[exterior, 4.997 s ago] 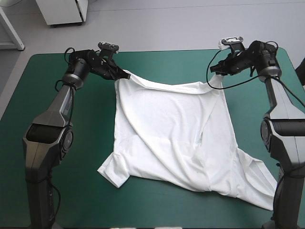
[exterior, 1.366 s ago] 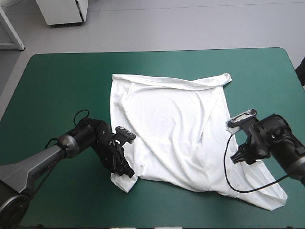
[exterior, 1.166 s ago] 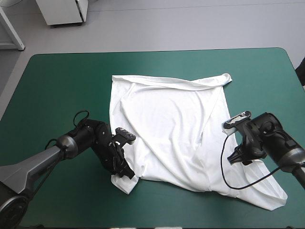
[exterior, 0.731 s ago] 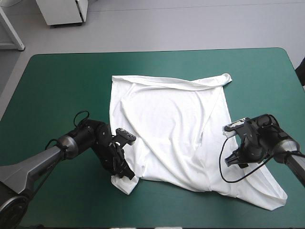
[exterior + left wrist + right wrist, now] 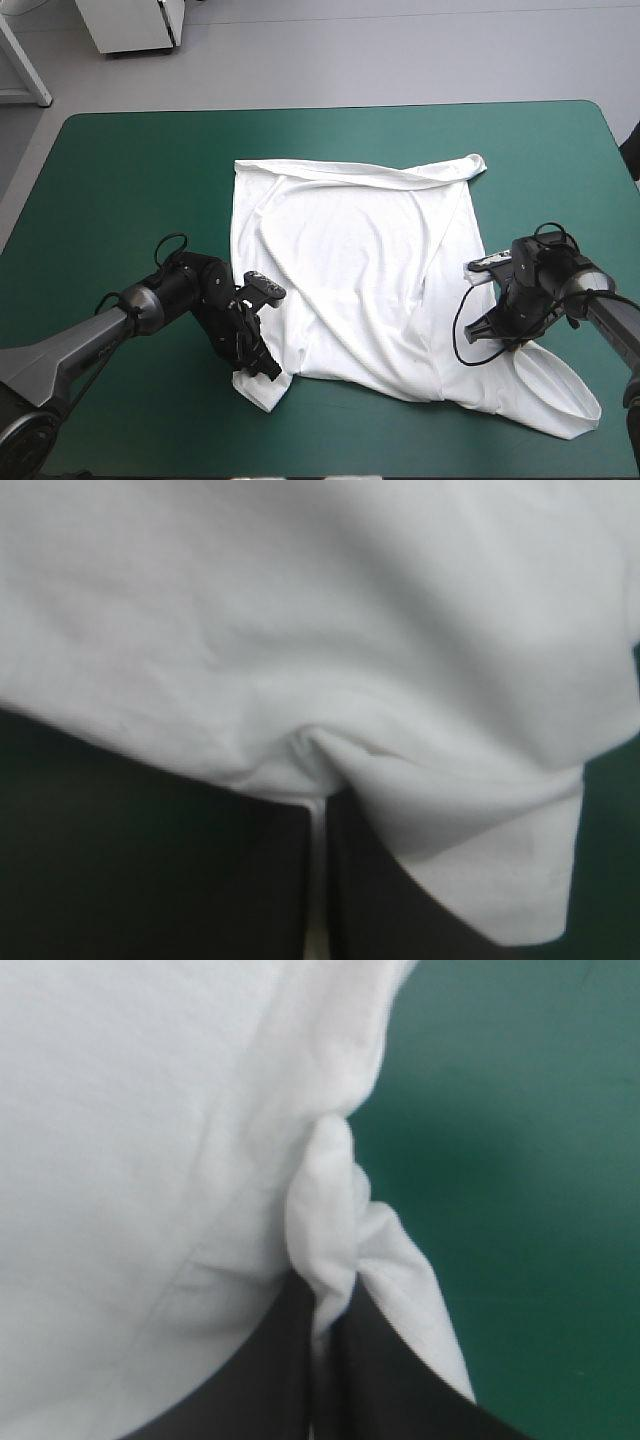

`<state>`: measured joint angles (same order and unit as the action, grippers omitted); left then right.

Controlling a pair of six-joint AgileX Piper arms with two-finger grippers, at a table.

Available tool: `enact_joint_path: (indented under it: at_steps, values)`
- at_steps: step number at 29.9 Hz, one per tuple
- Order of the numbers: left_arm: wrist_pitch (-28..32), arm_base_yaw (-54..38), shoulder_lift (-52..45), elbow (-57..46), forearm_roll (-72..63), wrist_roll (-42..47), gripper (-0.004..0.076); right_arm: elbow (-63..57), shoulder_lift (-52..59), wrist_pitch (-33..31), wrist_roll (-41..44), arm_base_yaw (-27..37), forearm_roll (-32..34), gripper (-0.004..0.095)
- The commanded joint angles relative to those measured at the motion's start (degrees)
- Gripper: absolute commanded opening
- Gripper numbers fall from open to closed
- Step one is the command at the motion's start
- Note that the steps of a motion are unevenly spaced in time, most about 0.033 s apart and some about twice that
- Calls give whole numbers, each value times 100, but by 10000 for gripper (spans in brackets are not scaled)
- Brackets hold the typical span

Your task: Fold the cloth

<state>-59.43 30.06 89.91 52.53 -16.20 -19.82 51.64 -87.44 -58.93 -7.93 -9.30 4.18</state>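
Observation:
The white T-shirt (image 5: 360, 270) lies spread on the teal-green cover, its hem toward the far edge and its sleeves toward the front. My left gripper (image 5: 264, 368) is low at the front-left sleeve (image 5: 258, 388). In the left wrist view its black fingers (image 5: 250, 880) meet, shut on a pinch of the T-shirt's edge (image 5: 318, 780). My right gripper (image 5: 497, 330) sits at the right side seam, just above the right sleeve (image 5: 555, 395). In the right wrist view the fingers (image 5: 390, 1380) are shut on a raised fold of the T-shirt (image 5: 325, 1210).
Bare teal-green cover (image 5: 130, 170) lies left of the T-shirt, with more of it (image 5: 560, 170) on the right and along the front edge. The right sleeve reaches close to the table's front right corner.
My right gripper came down toward the front onto the T-shirt's right side and shut on a fold there; it stood open earlier. The left gripper moved from the T-shirt's far left corner to the left sleeve and is shut there.

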Motion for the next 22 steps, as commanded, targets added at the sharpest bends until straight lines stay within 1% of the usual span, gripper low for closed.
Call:
enact_joint_path:
  at_steps: [1,4,9,13,16,22]
  values:
    - [-360,65,-104,-63,56,-22,-22,-4,9,37,-7,68,184,-13]
    - [-523,65,-341,-63,83,21,-22,22,309,-179,19,68,155,-13]
    - [-996,65,-1156,206,101,253,-22,444,1296,-428,133,68,107,-13]
    - [-1460,65,-1854,1033,217,503,-22,1128,1986,-774,158,46,-133,-13]
    - [-1429,65,-2333,1679,256,592,-22,1773,2461,-951,158,46,-355,-13]
    - [-1429,65,-2811,2994,699,791,-22,3229,2991,-1020,175,46,-474,-13]
